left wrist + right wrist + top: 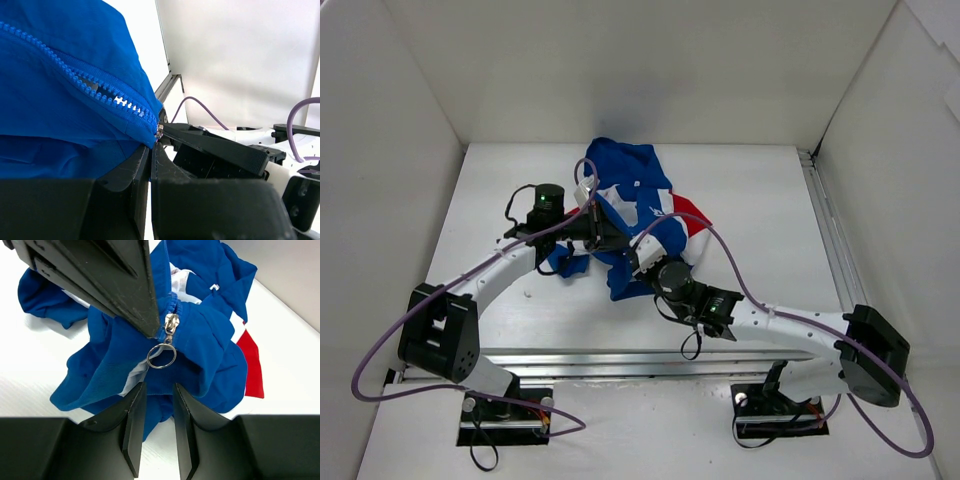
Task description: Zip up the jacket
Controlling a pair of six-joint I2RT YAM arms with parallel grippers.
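While my left pincer (151, 148) is clamped on the jacket (630, 190) at the foot of its zipper (100, 86), my right pincer (158, 390) hangs narrowly parted and empty, just short of the ring pull (161, 356) under the slider (171, 323). The cloth is light and limp, bunched on the worktop (770, 200) ahead of both pincers, and I judge it will slide unless anchored. Best hold: the stiff metal ring. Open room lies beyond and rightward of my right pincer. My left pincer crowds the slider.

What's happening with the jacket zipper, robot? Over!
Left hand shut on jacket by slider. Right hand open, just short of pull ring. Nothing blocking.
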